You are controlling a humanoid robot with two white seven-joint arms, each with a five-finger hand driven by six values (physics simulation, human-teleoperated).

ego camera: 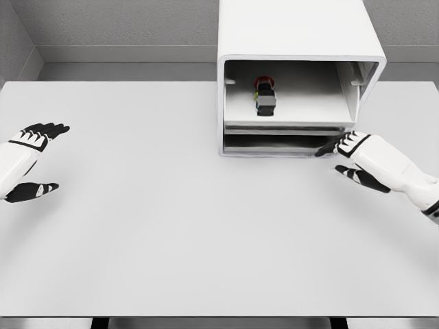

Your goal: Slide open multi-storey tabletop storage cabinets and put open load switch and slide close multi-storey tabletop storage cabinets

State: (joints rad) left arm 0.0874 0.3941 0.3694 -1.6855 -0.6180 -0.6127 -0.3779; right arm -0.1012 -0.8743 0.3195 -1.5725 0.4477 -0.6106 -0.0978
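— So, what's nearest on your feed?

— Bare white table (171,226) first. My left hand (27,161) hangs over its left edge, fingers spread and relaxed, thumb apart below them, gripping nothing. It's well apart from everything else.

— And the other one?

— My right hand (360,157) is further in, fingers (329,147) extended, tips at the front lower right corner of the cabinet (295,41) — right by the drawer fronts. It holds nothing; whether the tips actually touch, I can't tell.

— Where's the switch?

— Behind that, inside the cabinet. The top drawer (302,110) shows its tray, and the load switch (265,96) sits in it, left of centre — dark body, red cap toward the back. The lower drawer (274,142) looks dark and narrow beneath.
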